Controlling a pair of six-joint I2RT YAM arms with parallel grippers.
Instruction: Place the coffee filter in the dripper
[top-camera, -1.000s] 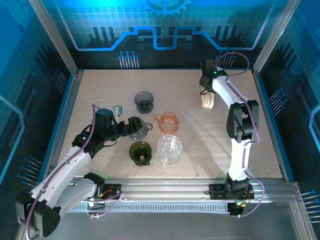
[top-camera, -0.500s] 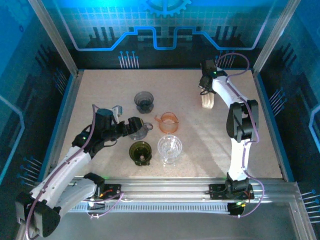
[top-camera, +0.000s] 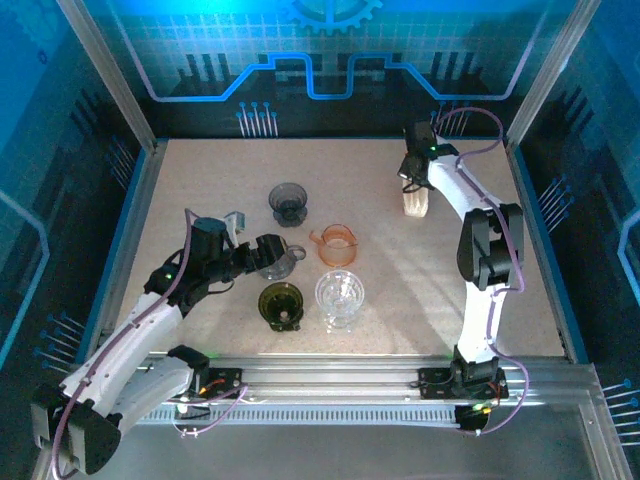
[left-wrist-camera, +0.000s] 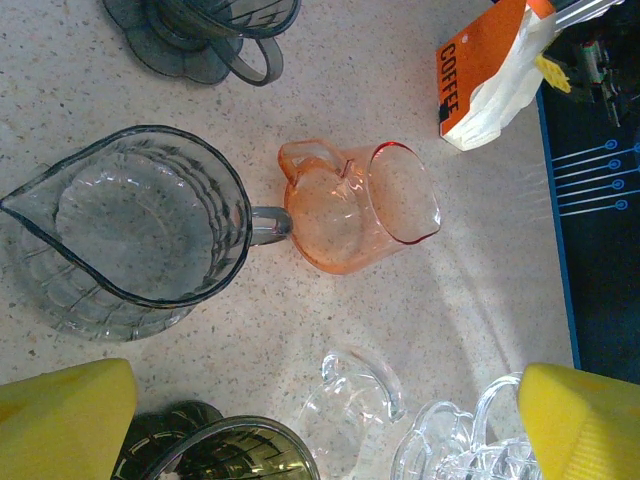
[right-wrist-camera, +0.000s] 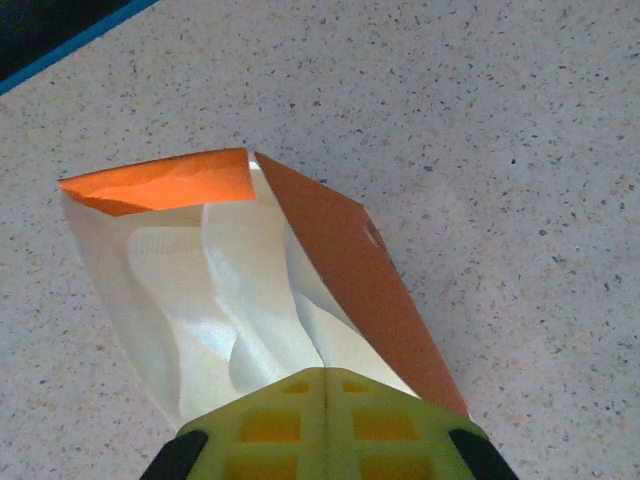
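A: Near the table's (top-camera: 200, 180) far right corner, our right gripper (right-wrist-camera: 325, 385) is pinched tight on the white paper coffee filter (right-wrist-camera: 240, 300) poking from its orange pack (right-wrist-camera: 350, 270).

B: We should lift slowly and peel just one sheet free. Our left gripper (left-wrist-camera: 320, 420) hovers wide open mid-table, near the smoky grey cone dripper (top-camera: 289, 203).

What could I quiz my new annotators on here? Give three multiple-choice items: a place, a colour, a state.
1. Where is the filter packet?
A) inside a dripper
B) at the table's far right
C) by the left arm's base

2. What colour is the jug nearest that packet?
A) blue
B) white
C) orange

3. The right gripper is:
A) shut on the filter packet
B) wide open
C) holding a clear dripper

Answers: B, the top view shows it far right, apart from the glassware. C, its glass is see-through orange. A, the right wrist view shows the pads meeting on the packet's white bag.
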